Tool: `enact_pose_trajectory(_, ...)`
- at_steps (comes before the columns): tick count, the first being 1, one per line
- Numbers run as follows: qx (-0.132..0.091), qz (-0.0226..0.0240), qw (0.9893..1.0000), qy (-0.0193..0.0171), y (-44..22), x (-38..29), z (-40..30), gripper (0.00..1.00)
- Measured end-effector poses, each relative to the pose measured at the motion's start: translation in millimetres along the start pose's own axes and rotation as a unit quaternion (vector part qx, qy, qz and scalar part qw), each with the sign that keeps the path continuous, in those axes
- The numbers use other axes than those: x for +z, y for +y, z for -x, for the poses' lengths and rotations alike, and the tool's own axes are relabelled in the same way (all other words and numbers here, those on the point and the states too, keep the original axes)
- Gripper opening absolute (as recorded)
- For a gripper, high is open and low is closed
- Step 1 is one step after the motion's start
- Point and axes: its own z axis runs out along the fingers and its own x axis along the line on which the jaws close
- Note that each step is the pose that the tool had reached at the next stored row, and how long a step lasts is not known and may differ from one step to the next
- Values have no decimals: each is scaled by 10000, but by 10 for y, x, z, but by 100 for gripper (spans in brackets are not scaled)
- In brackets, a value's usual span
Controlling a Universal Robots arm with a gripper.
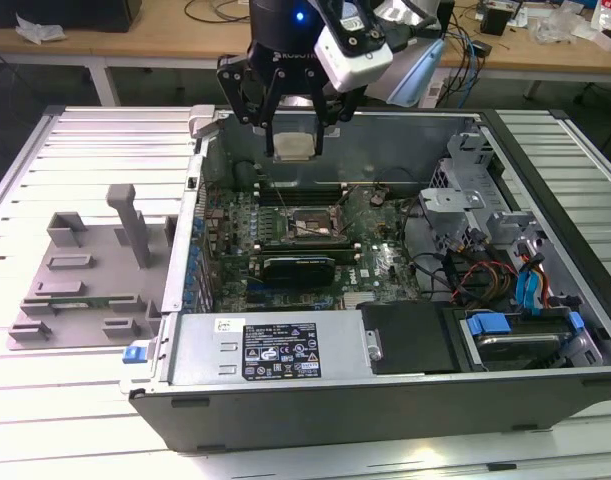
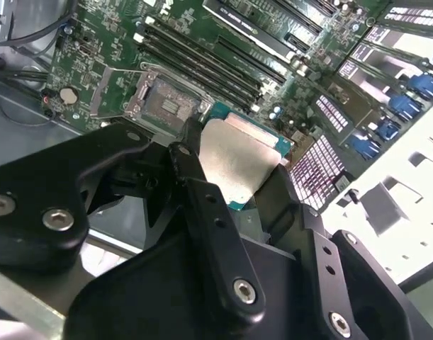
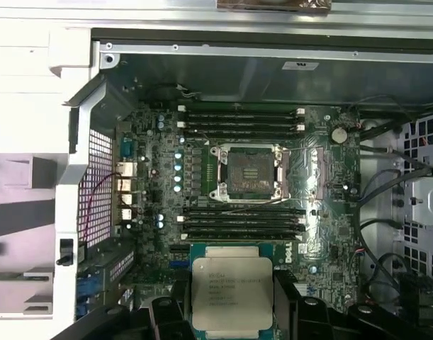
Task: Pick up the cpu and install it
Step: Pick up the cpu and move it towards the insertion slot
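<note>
Gripper (image 1: 290, 125) hangs in the air over the far edge of the open case (image 1: 405, 400), fingers closed to the cpu's width. It holds the cpu (image 1: 292, 146) by two opposite edges. The cpu sits flat between the fingertips with its silvery top facing up, clear of the board (image 1: 385, 265) and touching nothing but the fingers.

In the first wrist view the cpu (image 3: 232, 294) has a black finger (image 3: 179, 301) pressed against each side. Its green edge shows around the metal lid. The socket (image 3: 248, 170) lies apart from it near the middle of the board, with its dark centre exposed and its metal frame around it. Memory slots (image 3: 241, 117) run along both sides of the socket, and the cpu hangs over the set nearer the gripper.

In the second wrist view the cpu (image 2: 241, 159) is tilted in frame and clamped between two long fingers (image 2: 202, 191). The socket (image 2: 166, 106) is on the board below, not touching the cpu.

In the exterior view the socket (image 1: 310, 222) is in the far half of the board, with a long black card (image 1: 300, 267) just nearer the case's front edge. A grey tray (image 1: 45, 300) lies on the tabletop (image 1: 65, 400) outside the case, towards the exterior view's left edge and well apart from the gripper.
</note>
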Motion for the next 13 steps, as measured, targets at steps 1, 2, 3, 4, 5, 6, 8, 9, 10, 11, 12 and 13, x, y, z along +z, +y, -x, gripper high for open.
enact_pose_trajectory(1, 0, 0, 10000, 0, 0, 14, 11, 55)
enact_pose_trajectory(2, 0, 0, 10000, 0, 0, 25, 18, 55)
enact_pose_trajectory(3, -1, 0, 10000, 0, 1, 38, 22, 55)
enact_pose_trajectory(4, 0, -1, 10000, 0, 2, 49, 24, 55)
enact_pose_trajectory(5, 1, 0, 10000, 0, 5, 66, 27, 55)
enact_pose_trajectory(6, 0, 0, 10000, 0, 7, 85, 30, 55)
enact_pose_trajectory(8, 0, 0, 10000, 0, 12, 111, 34, 55)
enact_pose_trajectory(9, 0, -1, 10000, 1, 17, 124, 36, 55)
enact_pose_trajectory(10, 0, 0, 10000, 1, 26, 153, 35, 55)
enact_pose_trajectory(11, 0, 0, 10000, 1, 37, 178, 35, 55)
enact_pose_trajectory(12, 0, 0, 10000, 2, 46, 191, 37, 55)
enact_pose_trajectory(13, 0, -1, 10000, 3, 57, 202, 39, 55)
